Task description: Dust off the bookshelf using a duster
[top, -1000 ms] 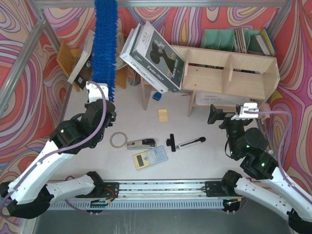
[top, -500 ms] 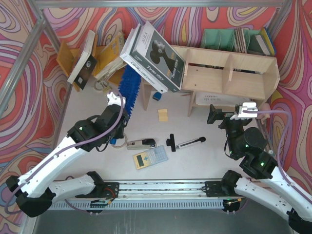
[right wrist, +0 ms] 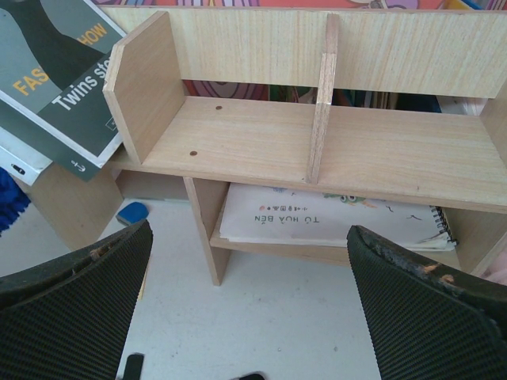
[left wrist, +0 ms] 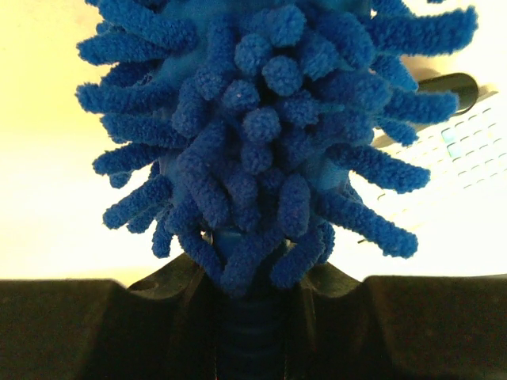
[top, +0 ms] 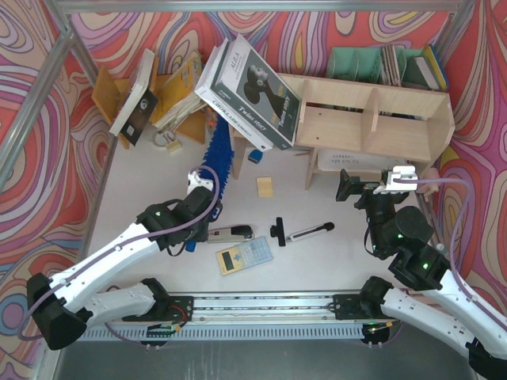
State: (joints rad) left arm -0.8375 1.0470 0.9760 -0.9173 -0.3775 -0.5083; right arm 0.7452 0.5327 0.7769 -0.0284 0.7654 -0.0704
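The pale plywood bookshelf (top: 372,119) stands at the back right and fills the right wrist view (right wrist: 261,142), with a flat booklet on its lower tier. The blue fluffy duster (top: 219,158) lies low over the table, its head pointing at the shelf's left leg under the leaning book. My left gripper (top: 203,184) is shut on its handle. In the left wrist view the duster head (left wrist: 261,134) fills the frame and the handle sits between the jaws of the left gripper (left wrist: 252,332). My right gripper (top: 372,184) is open and empty in front of the shelf, with its fingers wide apart (right wrist: 249,237).
A large "Twins" book (top: 253,87) leans on the shelf's left end. An orange-brown rack of leaning books (top: 150,87) stands at the back left, green file holders (top: 364,59) behind the shelf. A stapler (top: 230,233), calculator (top: 244,255), black-and-silver rod (top: 305,231) and yellow note (top: 264,186) lie on the table.
My left arm has swung the duster down from upright at the back left to low over the table and moved right towards the shelf's left end. The right arm has not moved.
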